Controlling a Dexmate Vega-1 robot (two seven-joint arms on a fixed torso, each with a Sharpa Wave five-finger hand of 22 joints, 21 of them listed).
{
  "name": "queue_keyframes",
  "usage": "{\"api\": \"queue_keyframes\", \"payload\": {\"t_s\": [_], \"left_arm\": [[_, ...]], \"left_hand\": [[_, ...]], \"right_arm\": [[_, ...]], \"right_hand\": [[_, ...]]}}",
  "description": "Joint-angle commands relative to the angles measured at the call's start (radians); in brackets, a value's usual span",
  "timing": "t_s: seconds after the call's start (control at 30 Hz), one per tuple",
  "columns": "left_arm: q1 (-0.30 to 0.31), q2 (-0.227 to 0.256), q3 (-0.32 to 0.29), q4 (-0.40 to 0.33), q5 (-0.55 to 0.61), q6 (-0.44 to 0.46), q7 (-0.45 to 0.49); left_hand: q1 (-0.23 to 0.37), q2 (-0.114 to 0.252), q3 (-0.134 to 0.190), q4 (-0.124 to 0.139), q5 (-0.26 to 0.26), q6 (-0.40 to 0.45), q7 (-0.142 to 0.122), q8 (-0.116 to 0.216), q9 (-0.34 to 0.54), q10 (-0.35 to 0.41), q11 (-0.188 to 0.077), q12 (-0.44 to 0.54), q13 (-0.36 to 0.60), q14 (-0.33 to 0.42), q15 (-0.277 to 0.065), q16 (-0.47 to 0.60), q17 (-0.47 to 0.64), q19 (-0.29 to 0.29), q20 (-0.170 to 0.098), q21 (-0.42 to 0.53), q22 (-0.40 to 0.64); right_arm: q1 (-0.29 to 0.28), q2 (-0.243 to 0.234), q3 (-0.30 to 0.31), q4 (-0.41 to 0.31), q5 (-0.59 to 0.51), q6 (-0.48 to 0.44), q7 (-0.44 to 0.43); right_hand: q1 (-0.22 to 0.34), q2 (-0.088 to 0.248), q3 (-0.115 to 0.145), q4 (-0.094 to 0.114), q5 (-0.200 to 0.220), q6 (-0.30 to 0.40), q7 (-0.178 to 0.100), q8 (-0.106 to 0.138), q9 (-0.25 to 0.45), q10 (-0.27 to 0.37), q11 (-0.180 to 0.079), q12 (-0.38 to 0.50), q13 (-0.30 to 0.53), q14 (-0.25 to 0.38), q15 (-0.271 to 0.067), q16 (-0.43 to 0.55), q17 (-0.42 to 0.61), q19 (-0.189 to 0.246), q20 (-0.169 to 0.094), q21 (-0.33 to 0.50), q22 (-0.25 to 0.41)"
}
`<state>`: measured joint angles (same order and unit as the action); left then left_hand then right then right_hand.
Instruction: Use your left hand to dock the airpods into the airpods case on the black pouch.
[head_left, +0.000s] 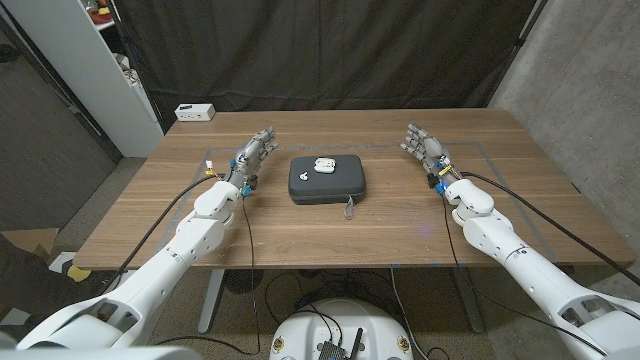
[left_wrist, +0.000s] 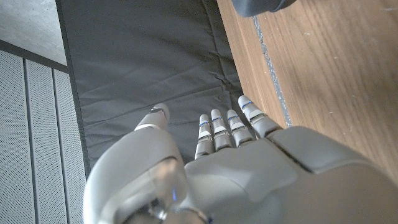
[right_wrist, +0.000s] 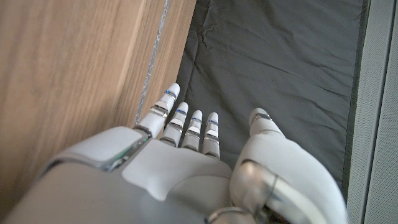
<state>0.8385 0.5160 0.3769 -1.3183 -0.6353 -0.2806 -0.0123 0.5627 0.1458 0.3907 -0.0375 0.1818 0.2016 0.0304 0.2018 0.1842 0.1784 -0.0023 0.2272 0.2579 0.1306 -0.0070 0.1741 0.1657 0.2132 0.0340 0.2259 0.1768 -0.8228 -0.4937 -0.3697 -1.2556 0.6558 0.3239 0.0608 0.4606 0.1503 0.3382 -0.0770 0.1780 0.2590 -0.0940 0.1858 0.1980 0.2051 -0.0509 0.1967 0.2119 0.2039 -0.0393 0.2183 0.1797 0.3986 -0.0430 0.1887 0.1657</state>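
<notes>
Nothing started yet by our read: our left hand (head_left: 254, 153) waits above the table (head_left: 150, 215) toward its left side, fingers straight and close together, holding nothing, just beside the pouch's left edge but apart from it. Our right hand (head_left: 424, 145) waits toward the right side, fingers loosely apart, empty, well apart from the pouch. The black pouch (head_left: 327, 180) lies mid-table, a bit nearer the far edge, with the white case (head_left: 321, 166) on its far half; the case looks open with something white by it, but we cannot tell the earbuds apart from it, too small. A small clear tag or zip pull (head_left: 349, 209) lies at the pouch's near right corner. Next we would need to bring the left hand over the pouch's left edge and pinch an earbud, a fine grasp. Bare wood lies all round the pouch, so open room for approach; the white box (head_left: 195, 112) at the far left corner stays out of the way.
</notes>
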Motion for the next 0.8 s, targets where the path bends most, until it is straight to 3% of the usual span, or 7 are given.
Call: {"api": "queue_keyframes", "payload": {"t_s": [0.03,0.07,0.1,0.23,0.27,0.47,0.8], "left_arm": [[0.012,0.041,0.005,-0.045,0.006,0.044,-0.018],[0.02,0.058,0.005,-0.065,0.013,0.061,-0.009],[0.037,0.089,0.003,-0.103,0.024,0.087,0.001],[0.067,0.161,0.005,-0.19,0.068,0.151,0.036],[0.074,0.177,0.004,-0.208,0.074,0.165,0.04],[0.118,0.227,-0.012,-0.269,0.077,0.193,0.047],[0.131,0.273,0.005,-0.309,0.1,0.238,0.026]], "left_hand": [[0.066,-0.02,0.017,-0.07,0.002,0.077,-0.016,0.026,0.007,-0.001,0.001,0.0,-0.006,-0.002,0.001,0.003,0.004,-0.005,0.004,-0.012,0.002],[0.075,-0.023,0.019,-0.08,0.001,0.078,-0.013,0.025,0.008,-0.004,0.002,-0.001,-0.007,-0.004,0.006,0.003,0.004,-0.008,0.006,-0.014,0.002],[0.095,-0.028,0.024,-0.099,0.002,0.096,-0.02,0.029,0.009,-0.013,-0.002,-0.004,-0.009,-0.009,0.008,0.003,0.005,-0.012,0.009,-0.017,0.002],[0.153,-0.052,0.029,-0.138,0.008,0.159,-0.059,0.046,0.012,-0.015,-0.01,0.0,-0.01,-0.02,0.011,0.004,0.006,-0.025,0.018,-0.025,0.002],[0.177,-0.082,0.021,-0.146,0.015,0.179,-0.075,0.05,0.013,-0.014,-0.015,0.002,-0.01,-0.022,0.003,0.005,0.006,-0.024,0.015,-0.026,0.001],[0.24,-0.168,-0.016,-0.142,0.052,0.262,-0.095,0.069,0.018,-0.01,-0.022,0.01,-0.009,-0.03,-0.003,0.007,0.008,-0.031,0.017,-0.029,0.001],[0.271,-0.208,-0.039,-0.135,0.083,0.297,-0.091,0.076,0.024,-0.016,-0.024,0.011,-0.008,-0.042,-0.006,0.006,0.009,-0.041,0.018,-0.031,0.002]], "right_arm": [[0.004,0.006,0.003,0.025,0.004,0.025,0.021],[0.002,0.004,0.004,0.022,0.005,0.026,0.02],[-0.003,-0.001,0.005,0.016,0.001,0.031,0.021],[-0.014,-0.002,0.009,0.005,0.002,0.041,0.018],[-0.017,-0.005,0.009,0.004,-0.001,0.047,0.02],[-0.044,-0.013,0.014,-0.018,0.001,0.059,0.017],[-0.108,-0.028,0.03,-0.078,-0.002,0.078,-0.018]], "right_hand": [[0.006,0.002,0.005,0.0,0.006,0.012,-0.002,0.009,0.004,0.012,0.005,0.006,0.001,0.012,-0.091,0.007,0.005,0.005,-0.014,0.005,0.004],[0.005,0.002,0.006,0.0,0.006,0.012,-0.003,0.009,0.004,0.014,0.007,0.006,0.001,0.012,-0.09,0.007,0.005,0.004,-0.012,0.005,0.004],[0.003,0.003,0.006,-0.001,0.006,0.016,-0.026,0.01,0.003,0.014,0.007,0.006,0.001,0.014,-0.092,0.005,0.005,0.007,-0.01,0.006,0.004],[-0.003,0.004,0.007,-0.001,0.006,0.02,-0.003,0.012,0.003,0.02,0.007,0.008,0.0,0.021,-0.089,0.003,0.005,-0.001,-0.006,0.003,0.004],[-0.004,0.004,0.007,0.0,0.006,0.021,-0.002,0.013,0.003,0.021,0.006,0.008,-0.001,0.022,-0.09,0.004,0.005,-0.001,-0.005,0.003,0.004],[-0.008,0.004,0.008,0.0,0.006,0.03,0.001,0.016,0.002,0.027,0.01,0.01,-0.001,0.026,-0.089,0.002,0.004,-0.004,-0.002,0.002,0.004],[-0.013,0.004,0.01,-0.001,0.007,0.038,0.002,0.018,0.002,0.033,0.008,0.012,-0.001,0.031,-0.089,0.0,0.004,-0.006,0.004,0.001,0.004]]}}
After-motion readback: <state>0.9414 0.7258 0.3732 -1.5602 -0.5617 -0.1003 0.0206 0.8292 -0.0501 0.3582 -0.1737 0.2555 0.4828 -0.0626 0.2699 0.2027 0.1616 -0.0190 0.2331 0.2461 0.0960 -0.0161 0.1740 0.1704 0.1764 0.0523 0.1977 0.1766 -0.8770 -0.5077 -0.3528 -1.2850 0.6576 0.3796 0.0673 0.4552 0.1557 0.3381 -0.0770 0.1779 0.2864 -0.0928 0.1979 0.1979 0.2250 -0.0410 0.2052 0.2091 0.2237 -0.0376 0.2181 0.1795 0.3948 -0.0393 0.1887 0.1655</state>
